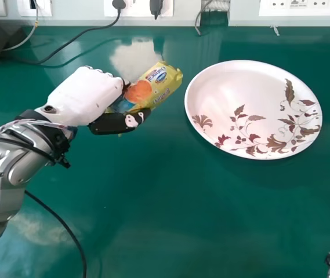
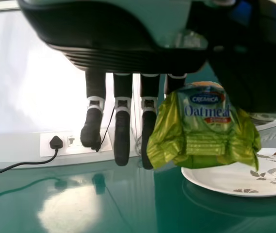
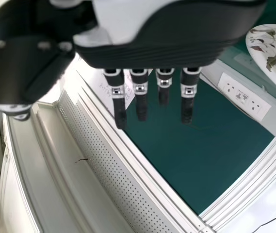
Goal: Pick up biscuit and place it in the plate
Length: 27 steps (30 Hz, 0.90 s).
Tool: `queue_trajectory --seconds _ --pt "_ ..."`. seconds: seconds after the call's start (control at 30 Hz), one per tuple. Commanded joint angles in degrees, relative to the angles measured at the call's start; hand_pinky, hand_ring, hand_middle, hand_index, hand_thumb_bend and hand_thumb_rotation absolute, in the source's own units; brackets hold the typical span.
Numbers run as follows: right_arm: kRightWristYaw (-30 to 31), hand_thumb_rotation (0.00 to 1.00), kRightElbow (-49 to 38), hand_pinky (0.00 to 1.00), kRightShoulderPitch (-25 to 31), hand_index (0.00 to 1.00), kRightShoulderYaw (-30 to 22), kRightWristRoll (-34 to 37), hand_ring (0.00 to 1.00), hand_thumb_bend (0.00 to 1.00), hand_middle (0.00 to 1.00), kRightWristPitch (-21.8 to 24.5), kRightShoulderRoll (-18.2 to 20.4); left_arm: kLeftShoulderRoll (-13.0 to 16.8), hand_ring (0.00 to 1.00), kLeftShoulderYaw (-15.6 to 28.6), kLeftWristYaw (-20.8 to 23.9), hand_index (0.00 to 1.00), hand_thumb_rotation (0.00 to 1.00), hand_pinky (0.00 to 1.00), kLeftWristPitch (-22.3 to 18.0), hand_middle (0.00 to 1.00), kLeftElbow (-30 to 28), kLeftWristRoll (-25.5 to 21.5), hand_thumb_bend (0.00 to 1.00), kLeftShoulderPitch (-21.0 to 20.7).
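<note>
Fingers of the right hand [image 3: 169, 43] are straight and slightly apart; that hand is nearer than the plate [image 1: 246, 87] and off to its right. Left of the plate, the left hand [image 1: 83, 95] pinches the biscuit packet [image 1: 159, 84] between thumb and fingers, the packet's free end pointing towards the rim, a gap between. Beyond the plate are wall sockets [image 1: 298, 4]. I judge the grasp made and the carry in hand, with placing still to do. Next calls for bringing the packet rightwards over the plate, clear of its rim, then lowering it and opening the left hand.
</note>
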Motion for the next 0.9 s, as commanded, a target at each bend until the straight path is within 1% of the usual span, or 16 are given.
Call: queue_trajectory --seconds 0.0,0.23,0.37,0.6,0.87 --pt "0.14 0.38 0.44 0.77 -0.06 0.82 -0.47 -0.24 0.92 0.89 0.89 -0.44 3.12 -0.57 0.38 0.12 -0.12 0.53 0.0 0.21 -0.23 0.45 -1.24 -0.29 0.5 -1.55" --pt "1.06 0.37 1.26 0.77 -0.58 0.82 -0.78 0.49 0.91 0.9 0.89 -0.39 2.87 -1.61 0.39 -0.3 0.1 0.53 0.0 0.22 -0.62 0.45 -0.55 -0.45 0.5 -2.84" --pt "1.23 0.38 1.98 0.75 -1.26 0.81 -1.24 0.46 0.91 0.91 0.88 -0.43 2.71 -2.11 0.38 -0.67 0.85 0.53 0.0 0.22 -1.59 0.45 0.15 -0.22 0.5 -3.71" --pt "1.6 0.37 2.61 0.76 -2.16 0.8 -1.87 1.12 0.91 0.91 0.88 -0.08 2.36 -4.29 0.38 -1.59 1.1 0.53 0.0 0.22 -1.41 0.45 0.76 0.79 0.5 -5.13" --pt "3.45 0.37 3.5 0.73 -2.36 0.8 -2.62 1.78 0.9 0.92 0.89 -0.17 2.47 -6.31 0.38 -2.31 1.96 0.53 0.0 0.23 -1.91 0.45 0.8 0.96 0.5 -6.06"
